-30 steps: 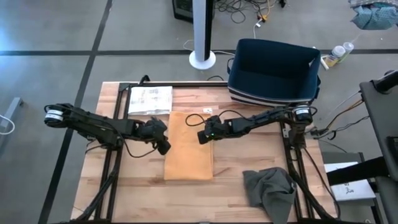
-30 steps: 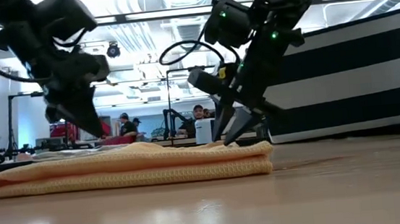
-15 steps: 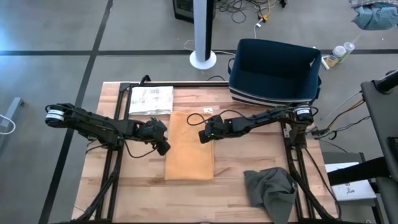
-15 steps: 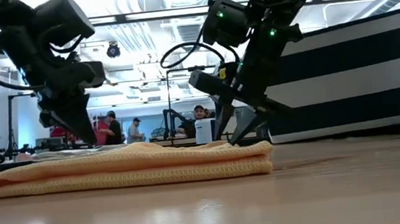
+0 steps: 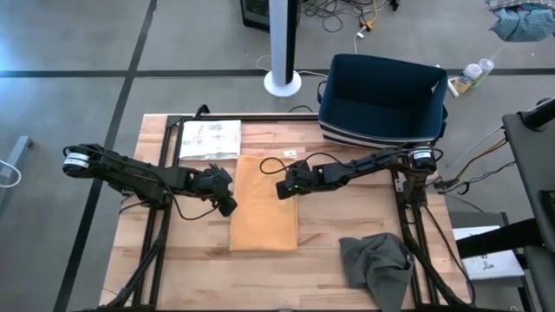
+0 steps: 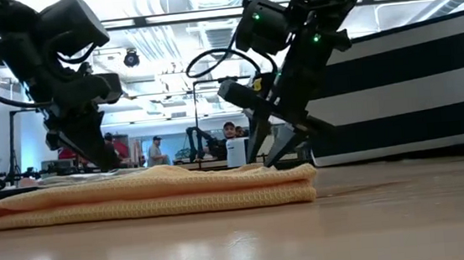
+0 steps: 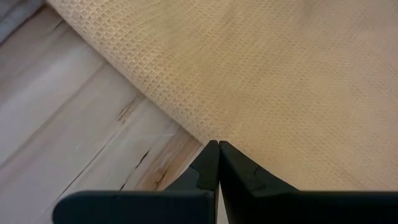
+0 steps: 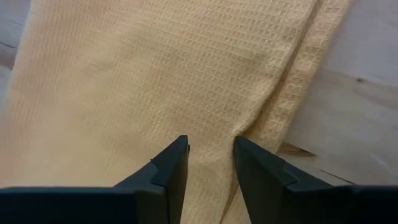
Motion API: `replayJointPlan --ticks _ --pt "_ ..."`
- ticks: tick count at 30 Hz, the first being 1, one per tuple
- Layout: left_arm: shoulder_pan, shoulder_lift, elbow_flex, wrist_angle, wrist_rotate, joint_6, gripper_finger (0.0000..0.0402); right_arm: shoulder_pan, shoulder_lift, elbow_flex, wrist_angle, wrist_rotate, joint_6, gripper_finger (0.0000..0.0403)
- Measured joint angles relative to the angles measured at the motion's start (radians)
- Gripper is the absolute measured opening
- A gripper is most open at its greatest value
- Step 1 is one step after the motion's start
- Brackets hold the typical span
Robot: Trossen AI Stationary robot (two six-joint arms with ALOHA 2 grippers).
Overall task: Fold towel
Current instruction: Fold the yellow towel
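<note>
I find the left gripper [image 5: 227, 206] shut and empty at the left long edge of the towel [image 5: 264, 204]. The towel lies folded mid-table, long axis running front to back. The right gripper [image 5: 282, 190] stands part open over the right edge, holding nothing, equally near.

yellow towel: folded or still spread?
Folded. The yellow towel lies as a narrow strip, with stacked layers at its edge in the low view.
</note>
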Motion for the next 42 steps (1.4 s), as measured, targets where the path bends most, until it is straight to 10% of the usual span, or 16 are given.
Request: replayJointPlan --ticks 16,32,42 --pt "0.0 0.0 -0.001 0.008 -0.002 0.002 0.0 -0.007 0.045 0.044 0.009 -0.024 -0.012 0.0108" --pt "-0.001 0.0 -0.006 0.032 -0.008 0.003 0.0 -0.011 0.044 0.052 -0.017 -0.004 -0.039 0.0005" --pt "0.0 0.0 -0.012 0.031 -0.01 0.003 0.0 -0.005 -0.01 0.168 -0.276 0.01 -0.081 0.0002"
